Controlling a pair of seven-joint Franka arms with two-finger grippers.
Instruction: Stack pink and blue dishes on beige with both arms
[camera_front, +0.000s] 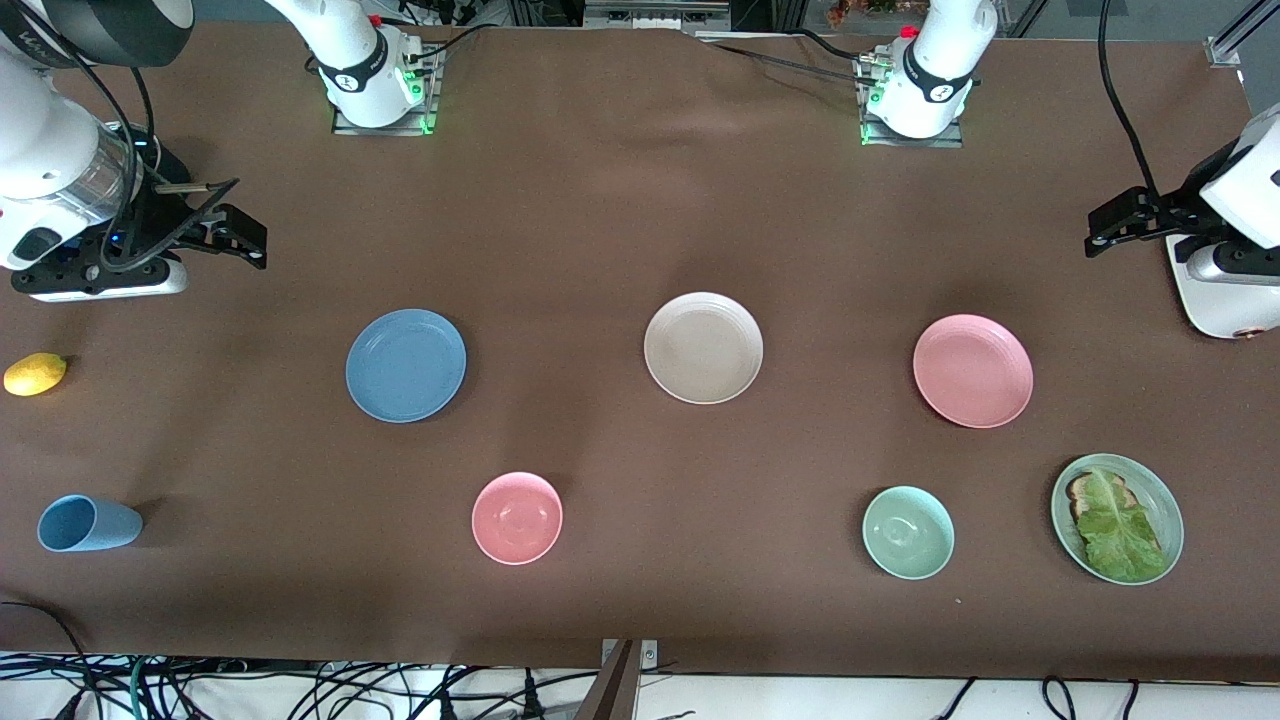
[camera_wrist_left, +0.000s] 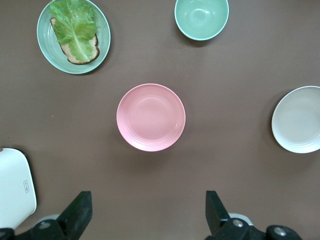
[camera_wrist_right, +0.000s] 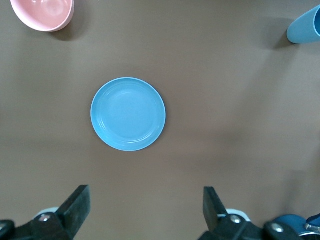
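Plates pink (camera_front: 972, 370), blue (camera_front: 405, 365), beige (camera_front: 703, 347) apart; left pincer (camera_wrist_left: 148, 210), right pincer (camera_wrist_right: 145, 207) spread; no legible writing.

Robotics lab, staged test bench. Desk (camera_front: 620, 200) covered in plain brown sheeting, two white arm bases (camera_front: 372, 75) (camera_front: 925, 85) bolted on metal mounting plates with green status lights lit, along the edge farthest from the front camera. Loose black cables (camera_front: 300, 690) tangled below the near edge; aluminium framing (camera_front: 1235, 35) at one corner. Tableware set out as props: plates, bowls, a cup, toast with lettuce (camera_front: 1115, 522), a lemon (camera_front: 35, 374). No household furniture or fittings around.
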